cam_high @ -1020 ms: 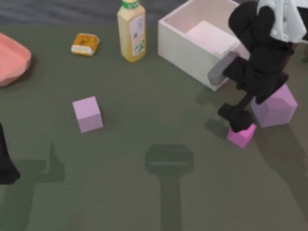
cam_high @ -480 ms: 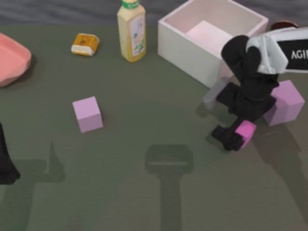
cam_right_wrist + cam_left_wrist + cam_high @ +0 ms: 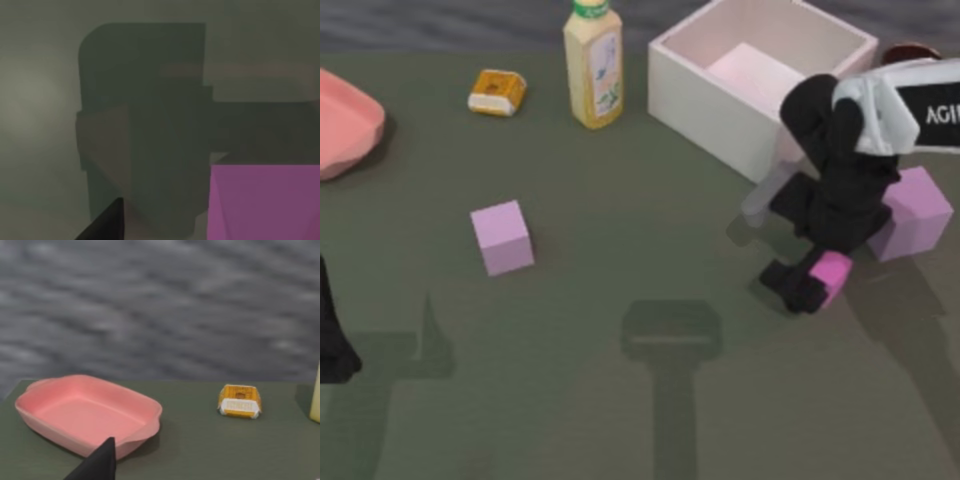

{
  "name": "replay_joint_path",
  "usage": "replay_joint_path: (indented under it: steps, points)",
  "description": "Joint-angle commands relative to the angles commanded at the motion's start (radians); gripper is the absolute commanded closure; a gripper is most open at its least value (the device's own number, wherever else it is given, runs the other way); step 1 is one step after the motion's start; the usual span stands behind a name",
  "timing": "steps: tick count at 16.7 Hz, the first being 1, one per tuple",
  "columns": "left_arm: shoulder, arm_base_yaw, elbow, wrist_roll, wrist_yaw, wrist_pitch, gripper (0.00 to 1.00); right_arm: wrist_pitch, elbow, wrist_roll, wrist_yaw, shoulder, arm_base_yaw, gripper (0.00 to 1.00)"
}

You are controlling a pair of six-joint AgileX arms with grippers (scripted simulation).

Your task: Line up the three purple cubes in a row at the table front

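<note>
Right end effector (image 3: 817,282): open beside the small magenta cube (image 3: 832,272), which is still on the bench (image 3: 640,400) at its right side.
Left end effector (image 3: 335,355): parked at the left edge; I cannot tell its finger state.
Other cubes: large lilac cube (image 3: 918,212) sits just behind the right arm; medium lilac cube (image 3: 501,236) lies well apart at left-centre.
Risk: the small magenta cube lies off-centre from the gripper, so a grip may slip or twist; a swing could clip the large lilac cube or the white box (image 3: 760,80).
Open room: the bench front is bare.
</note>
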Motion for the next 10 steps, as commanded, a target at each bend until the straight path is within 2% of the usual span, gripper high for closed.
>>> replay_joint_path:
  steps: [10]
  points:
    - [0.000, 0.000, 0.000, 0.000, 0.000, 0.000, 0.00, 0.000, 0.000, 0.000, 0.000, 0.000, 0.000, 0.98]
